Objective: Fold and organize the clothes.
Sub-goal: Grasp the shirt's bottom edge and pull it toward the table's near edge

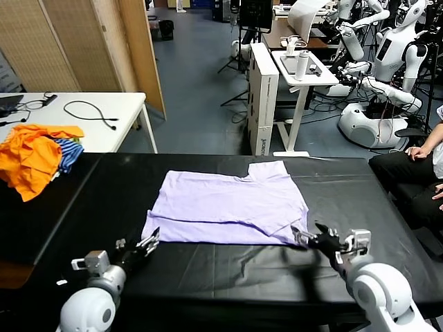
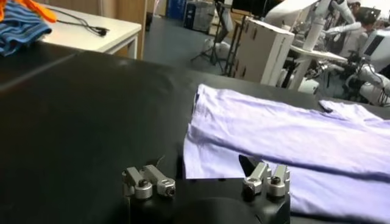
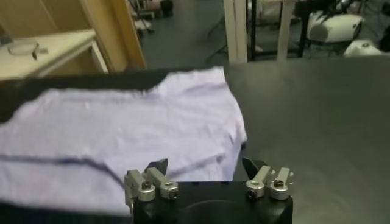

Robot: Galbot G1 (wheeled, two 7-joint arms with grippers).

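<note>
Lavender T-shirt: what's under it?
The T-shirt lies flat on the black table, partly folded over itself. Anything beneath it is covered. Open left gripper and right gripper sit at its near corners.

The T-shirt's (image 1: 225, 206) underside is hidden against the black table (image 1: 346, 187), the orange clothes (image 1: 31, 158) cover most of the striped garment (image 1: 68, 153), and the seated person (image 1: 415, 173) is cut off at the head view's right edge.

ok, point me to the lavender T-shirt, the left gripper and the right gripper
lavender T-shirt (image 1: 228, 204), head view, middle of the flat body.
left gripper (image 1: 147, 243), head view, between the open fingertips at the shirt's near left corner.
right gripper (image 1: 303, 236), head view, between the open fingertips at the near right corner.
</note>
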